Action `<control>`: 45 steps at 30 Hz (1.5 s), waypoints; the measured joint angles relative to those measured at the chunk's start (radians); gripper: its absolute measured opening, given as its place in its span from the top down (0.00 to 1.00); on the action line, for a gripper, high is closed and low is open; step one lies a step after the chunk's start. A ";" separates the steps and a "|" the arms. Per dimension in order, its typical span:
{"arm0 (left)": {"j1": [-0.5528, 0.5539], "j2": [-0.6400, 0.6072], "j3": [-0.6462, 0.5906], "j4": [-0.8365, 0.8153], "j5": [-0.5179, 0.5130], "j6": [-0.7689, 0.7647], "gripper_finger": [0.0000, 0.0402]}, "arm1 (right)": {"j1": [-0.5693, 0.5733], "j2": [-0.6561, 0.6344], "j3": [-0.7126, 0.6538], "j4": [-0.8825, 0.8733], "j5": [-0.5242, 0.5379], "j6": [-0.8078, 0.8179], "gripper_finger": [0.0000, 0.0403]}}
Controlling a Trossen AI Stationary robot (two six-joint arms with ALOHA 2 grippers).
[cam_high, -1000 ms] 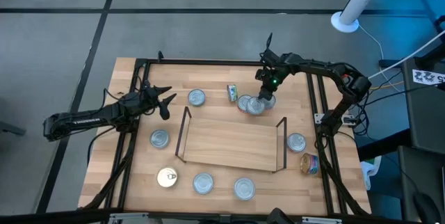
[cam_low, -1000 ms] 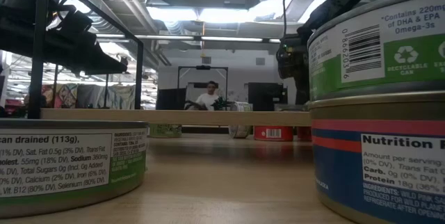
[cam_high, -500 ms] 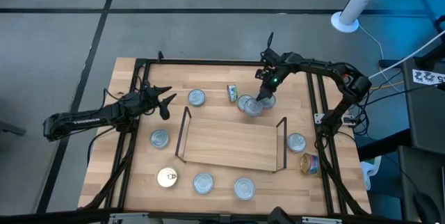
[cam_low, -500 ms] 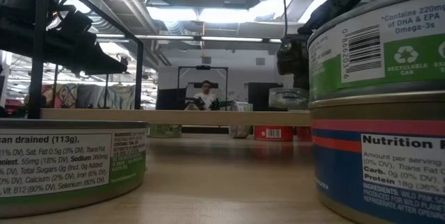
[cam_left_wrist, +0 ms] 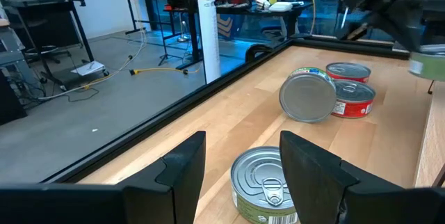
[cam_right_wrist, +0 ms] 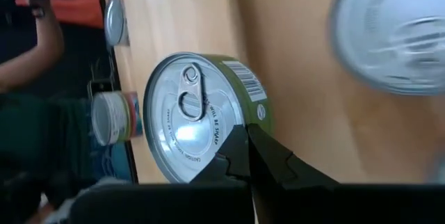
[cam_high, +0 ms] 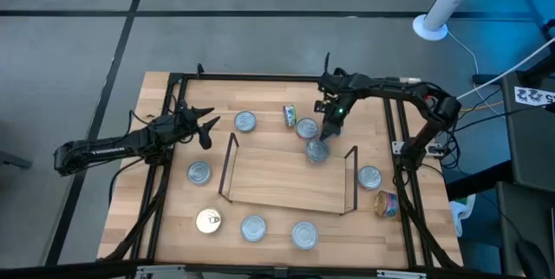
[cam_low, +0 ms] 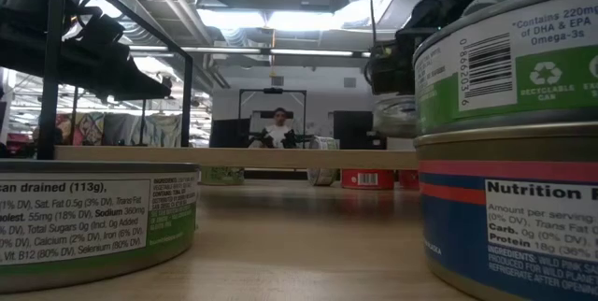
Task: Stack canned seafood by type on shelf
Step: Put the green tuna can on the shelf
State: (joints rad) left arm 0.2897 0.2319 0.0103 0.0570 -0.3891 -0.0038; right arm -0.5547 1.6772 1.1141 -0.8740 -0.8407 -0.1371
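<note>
The pale wooden desk (cam_high: 165, 227) looks smooth and matt with fine grain. The light-wood shelf board (cam_high: 286, 179) matches it, framed by thin black wire. The round silver tin (cam_right_wrist: 201, 116) has a glossy metal lid and printed paper label.

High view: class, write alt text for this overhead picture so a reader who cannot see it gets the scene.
Seen from above, the right gripper holds a silver-topped tin over the far edge of the wooden shelf. Other tins lie scattered on the table around the shelf. The left gripper waits, open, near the table's left edge.
</note>
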 joint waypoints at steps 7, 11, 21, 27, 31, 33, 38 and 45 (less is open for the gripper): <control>0.000 0.000 0.000 0.000 0.000 0.000 0.55 | 0.107 0.000 0.000 -0.003 0.064 -0.001 1.00; 0.000 0.000 0.000 0.000 0.000 0.000 0.55 | 0.157 0.000 0.000 -0.021 0.116 -0.001 1.00; 0.000 0.000 0.000 0.000 0.000 0.000 0.55 | 0.246 0.000 0.000 -0.020 0.165 0.003 1.00; 0.000 0.000 0.000 0.000 0.000 0.000 0.55 | 0.292 0.000 0.000 -0.020 0.212 0.005 1.00; 0.000 0.000 0.000 0.000 0.000 0.000 0.55 | 0.316 0.000 0.000 -0.020 0.240 0.005 1.00; 0.000 0.000 0.000 0.000 0.000 0.000 0.55 | 0.322 -0.001 0.000 -0.019 0.254 0.006 0.99; 0.000 0.000 0.000 0.000 0.000 0.000 0.55 | 0.319 -0.002 0.000 -0.019 0.265 0.028 0.94; 0.000 0.000 0.000 0.000 0.000 0.000 0.55 | 0.320 -0.002 0.000 -0.019 0.276 0.096 0.78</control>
State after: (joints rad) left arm 0.2895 0.2319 0.0102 0.0572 -0.3893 -0.0039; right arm -0.2352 1.6756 1.1145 -0.8932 -0.5644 -0.0415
